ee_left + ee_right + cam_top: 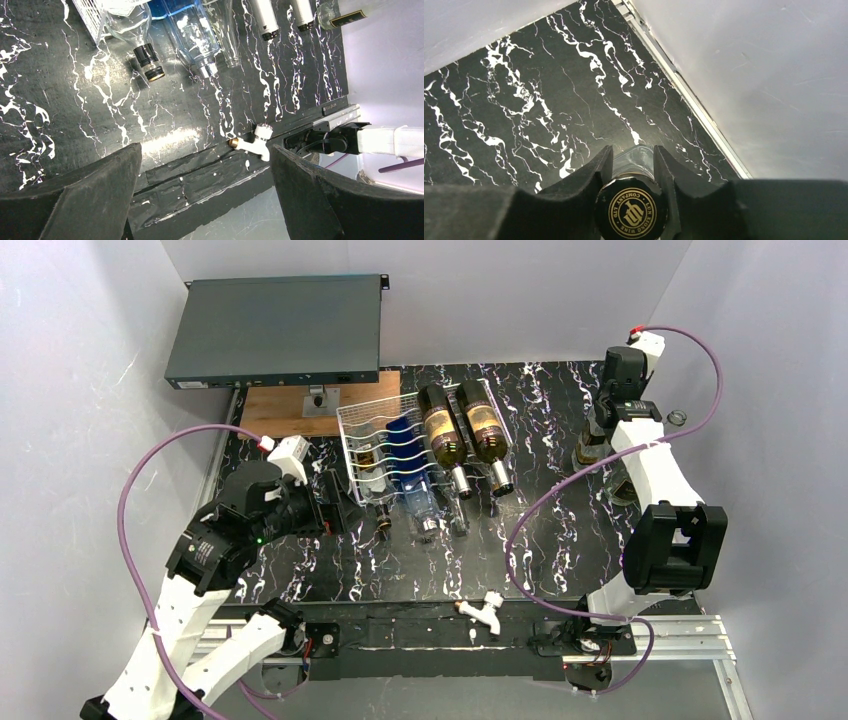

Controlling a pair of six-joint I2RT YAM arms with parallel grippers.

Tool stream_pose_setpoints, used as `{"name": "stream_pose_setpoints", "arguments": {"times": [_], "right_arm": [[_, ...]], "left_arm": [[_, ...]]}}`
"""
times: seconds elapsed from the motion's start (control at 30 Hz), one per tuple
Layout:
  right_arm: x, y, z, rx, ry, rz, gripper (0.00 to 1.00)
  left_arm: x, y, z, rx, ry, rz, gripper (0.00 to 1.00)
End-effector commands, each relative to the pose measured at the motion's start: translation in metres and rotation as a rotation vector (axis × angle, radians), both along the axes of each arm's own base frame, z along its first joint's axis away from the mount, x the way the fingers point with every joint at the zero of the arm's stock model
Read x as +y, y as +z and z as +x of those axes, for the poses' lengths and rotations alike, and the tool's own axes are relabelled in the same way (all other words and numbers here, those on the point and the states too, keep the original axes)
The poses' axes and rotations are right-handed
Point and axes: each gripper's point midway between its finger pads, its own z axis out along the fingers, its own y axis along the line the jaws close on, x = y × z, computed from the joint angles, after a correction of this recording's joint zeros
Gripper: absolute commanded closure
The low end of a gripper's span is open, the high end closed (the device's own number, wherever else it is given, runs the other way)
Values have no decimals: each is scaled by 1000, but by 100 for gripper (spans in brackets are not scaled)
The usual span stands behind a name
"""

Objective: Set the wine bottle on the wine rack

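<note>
We see the right gripper [633, 150] at about 2 o'clock on the black marbled table [400, 570], near the right wall. Its fingers [594, 172] are drawn in narrow, one on each side of the neck of the wine bottle [633, 212], and they touch the glass just below the round black cap with the gold emblem. The bottle stands upright. We cannot tell whether its base rests on the table or hangs just above it.

The white wire rack [372, 445] lies at about 11 o'clock from the table's middle, well apart from the held bottle. Two dark bottles with brown labels [462, 430] lie side by side on the rack's right part, necks pointing toward 5 o'clock. To their left we make out a blue bottle [402, 435] and some clear ones in the wavy slots, their necks jutting off the near edge.

The left gripper [205, 150] hovers just at 8 o'clock of the rack, its fingers [100, 190] spread wide with nothing between them. A small white tap-like piece [485, 610] lies at 6 o'clock by the table's near edge. A dark grey flat box [275, 330] sits at 10 o'clock above a wooden board [285, 410].
</note>
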Motion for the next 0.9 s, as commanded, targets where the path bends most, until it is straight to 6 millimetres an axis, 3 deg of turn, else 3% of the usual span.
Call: {"name": "stream_pose_setpoints", "arguments": {"times": [0.0,0.27,0.67,0.87], "right_arm": [[1,14,7,-60,24,-8,65],[24,38,7,-124,130,49,98],[64,116,-38,-287,215,13,99],[95,147,-63,-311,304,-4,99]], "left_arm": [[2,7,0,-20,-7,17,1],[0,6,2,-13,-12,21,1],[-2,4,4,-6,-18,17,1],[-4,4,4,-8,-23,10,1]]}}
